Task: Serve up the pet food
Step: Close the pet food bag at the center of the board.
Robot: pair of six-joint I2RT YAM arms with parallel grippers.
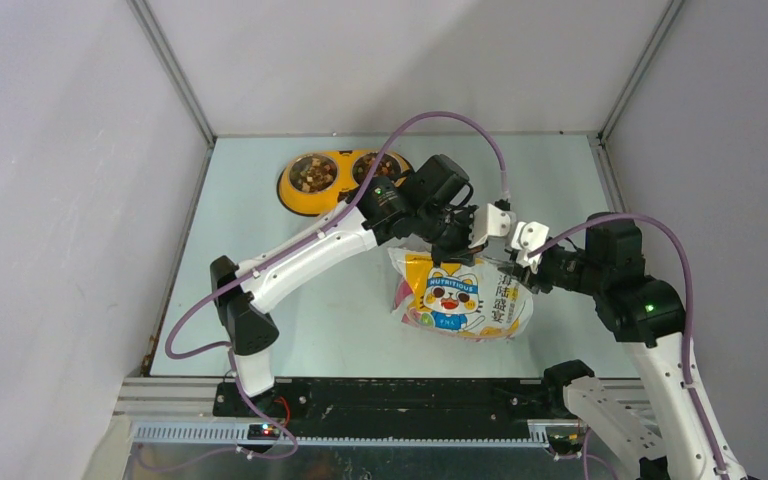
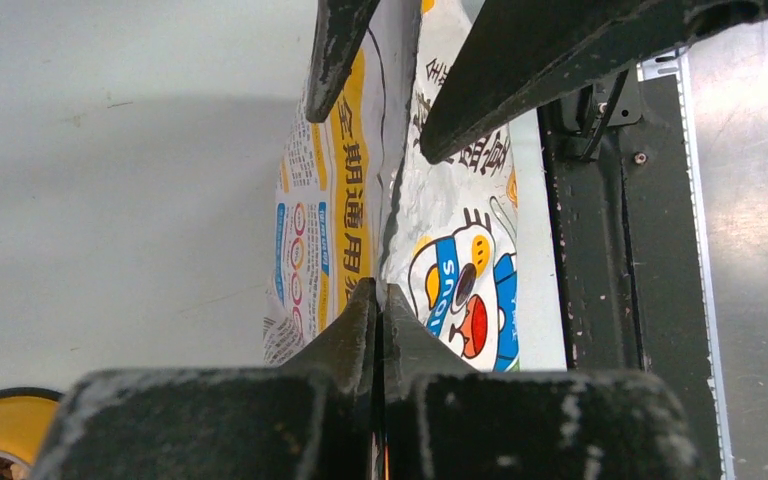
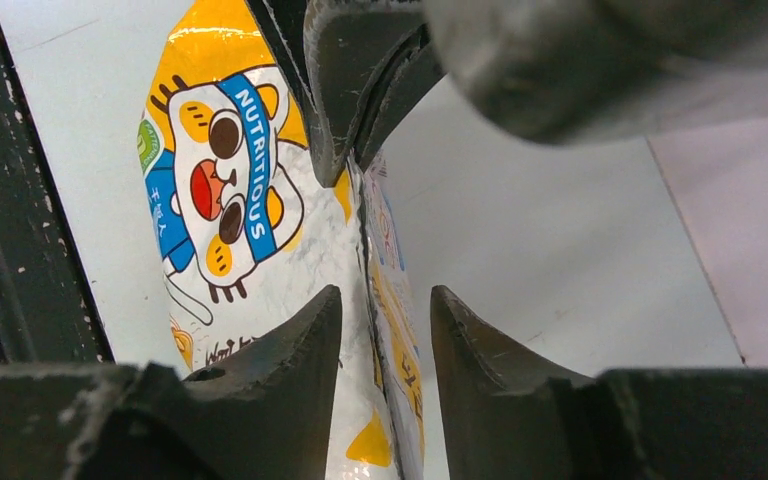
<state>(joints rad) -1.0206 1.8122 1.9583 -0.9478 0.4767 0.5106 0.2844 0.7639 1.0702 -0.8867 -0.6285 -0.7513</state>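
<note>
Left hand point(image 2: 380, 295) pinches bag point(image 1: 460, 300) top; right hand point(image 3: 387, 295) spread astride it.

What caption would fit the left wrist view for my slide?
Left gripper shut on the upper edge of the cat-printed pet food bag, the right gripper open around the same edge opposite.
</note>
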